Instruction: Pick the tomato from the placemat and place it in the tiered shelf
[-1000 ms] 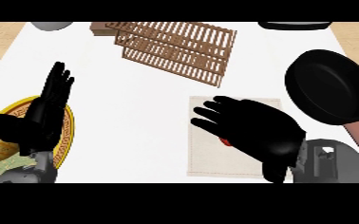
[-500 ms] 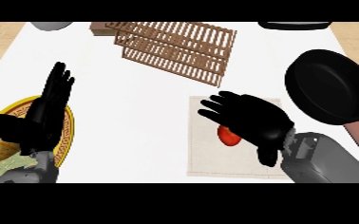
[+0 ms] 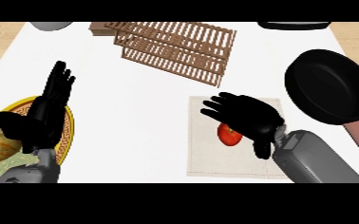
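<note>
While the wooden tiered shelf at the counter's far side holds nothing, the tomato lies on the placemat, partly under the right hand, fingers spread and released above it. Compared with half a second ago, this hand has moved farther away, exposing more tomato. Left hand: resting open over a yellow plate. Black pan: right.

Kitchen counter, seen steeply from above. White counter top bearing cookware and tableware: black frying pan at right edge, slatted wooden tiered shelf toward the back, pale cloth placemat near front with a red tomato on it, yellow-rimmed patterned plate at left. Grey vessel and dark item cropped at the back edge; neither identifiable.
</note>
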